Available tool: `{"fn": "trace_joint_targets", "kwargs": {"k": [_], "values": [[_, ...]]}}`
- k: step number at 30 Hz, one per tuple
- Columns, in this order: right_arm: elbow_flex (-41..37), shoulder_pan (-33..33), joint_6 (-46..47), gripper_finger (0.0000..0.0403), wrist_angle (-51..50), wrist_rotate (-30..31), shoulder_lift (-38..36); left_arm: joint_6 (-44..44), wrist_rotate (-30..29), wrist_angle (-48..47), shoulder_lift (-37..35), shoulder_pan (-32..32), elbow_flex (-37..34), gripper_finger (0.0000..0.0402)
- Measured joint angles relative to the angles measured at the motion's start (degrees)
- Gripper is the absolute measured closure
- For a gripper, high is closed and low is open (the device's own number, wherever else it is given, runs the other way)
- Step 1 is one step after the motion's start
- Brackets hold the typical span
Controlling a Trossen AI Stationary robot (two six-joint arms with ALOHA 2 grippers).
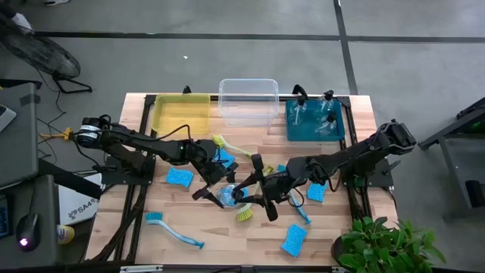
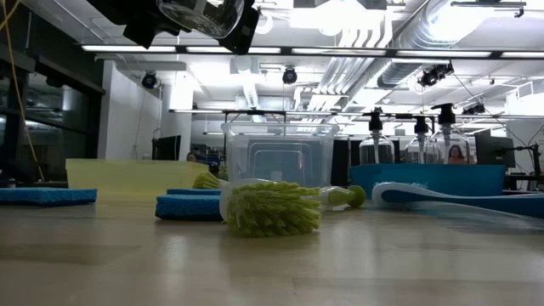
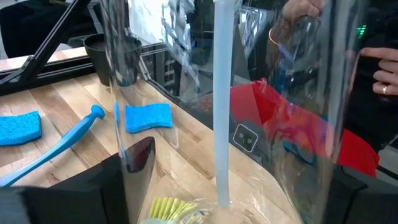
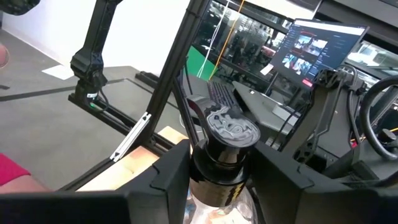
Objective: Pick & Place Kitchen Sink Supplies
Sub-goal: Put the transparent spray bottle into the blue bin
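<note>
above mid-table, left gripper [image 1: 214, 186] clamps the small clear plastic spray bottle [image 1: 227, 195] body while right gripper [image 1: 250, 196] pinches its black nozzle neck; best release left only once right's hold feels firm.

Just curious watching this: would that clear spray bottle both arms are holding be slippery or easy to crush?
Probably slick: the spray bottle has smooth clear walls. Likely light, since it looks empty. The right gripper takes the firmer black neck; the left gripper holds its body.

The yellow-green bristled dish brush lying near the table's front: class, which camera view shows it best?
The low view: the yellow-green bristled dish brush fills the centre, bristles sharp. The high view shows it small beneath the arms; the left wrist view catches only bristles; the right wrist view shows none.
</note>
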Motion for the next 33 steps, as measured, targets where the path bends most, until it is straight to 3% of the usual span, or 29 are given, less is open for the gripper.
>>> {"fn": "trace_joint_targets", "kwargs": {"k": [11, 20, 33], "values": [[0.02, 0.02, 1.26, 0.0269, -0.03, 0.09, -0.02, -0.17, -0.13, 0.34, 0.00, 0.02, 0.00, 0.0083], [0.04, 0.04, 2.54, 0.0271, -0.48, 0.13, -0.11, -0.01, -1.53, 0.65, 0.00, 0.01, -0.07, 0.0039], [0.07, 0.14, 5.55, 0.0272, -3.51, 2.36, -0.11, 0.60, -7.74, -1.66, 0.00, 0.09, -0.09, 0.0020]]}}
